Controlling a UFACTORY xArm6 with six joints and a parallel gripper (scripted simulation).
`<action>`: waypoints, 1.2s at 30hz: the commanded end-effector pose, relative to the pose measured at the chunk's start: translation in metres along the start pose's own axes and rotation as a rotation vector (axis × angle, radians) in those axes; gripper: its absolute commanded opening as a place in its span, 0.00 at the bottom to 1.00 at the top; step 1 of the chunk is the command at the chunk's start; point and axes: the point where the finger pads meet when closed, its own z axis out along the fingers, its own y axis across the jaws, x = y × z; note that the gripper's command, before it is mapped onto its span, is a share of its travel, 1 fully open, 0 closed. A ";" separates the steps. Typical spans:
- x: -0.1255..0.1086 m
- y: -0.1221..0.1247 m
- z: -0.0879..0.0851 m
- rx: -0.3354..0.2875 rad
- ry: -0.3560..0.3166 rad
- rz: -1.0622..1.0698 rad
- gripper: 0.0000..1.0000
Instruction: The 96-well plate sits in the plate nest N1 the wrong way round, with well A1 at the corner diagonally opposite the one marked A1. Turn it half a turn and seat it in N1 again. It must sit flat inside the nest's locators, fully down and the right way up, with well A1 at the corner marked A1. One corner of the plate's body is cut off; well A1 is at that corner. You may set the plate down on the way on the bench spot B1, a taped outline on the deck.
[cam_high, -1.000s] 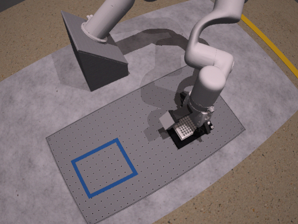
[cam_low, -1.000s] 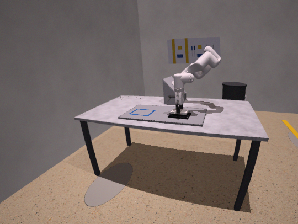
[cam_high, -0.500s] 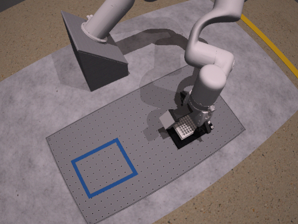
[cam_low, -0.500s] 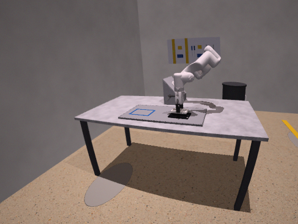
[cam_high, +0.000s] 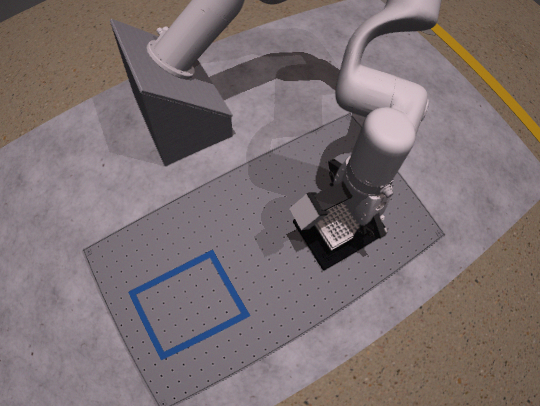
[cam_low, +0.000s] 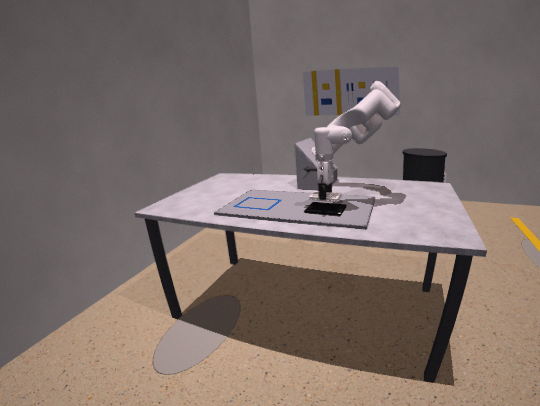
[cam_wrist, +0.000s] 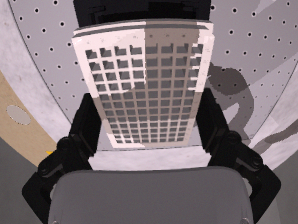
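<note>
1. The gripper (cam_wrist: 148, 137) is seen from the wrist view with its black fingers pressed against the two long sides of the 96-well plate (cam_wrist: 143, 90); the jaws are clamped on the plate
2. The plate is held above the black plate nest N1 (cam_wrist: 143, 4), whose dark edge shows beyond the plate's far end at 12 o'clock
3. In the top view, the white plate (cam_high: 337, 227) is caught just over the nest (cam_high: 334, 257), partly covered by the arm's wrist at 1 o'clock
4. The perforated deck (cam_high: 280, 295) is laid under everything, and the blue taped outline B1 (cam_high: 145, 315) is found well apart at 8 o'clock from the nest
5. From the exterior view, the arm (cam_low: 350, 125) is bent down over the nest on the grey table (cam_low: 430, 220)
6. The cut-off corner cannot be made out
</note>
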 end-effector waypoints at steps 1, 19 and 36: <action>0.000 -0.001 -0.008 0.004 0.000 -0.001 0.00; 0.000 -0.001 -0.035 0.004 0.000 -0.001 0.00; 0.003 -0.001 -0.038 0.004 0.000 -0.010 0.00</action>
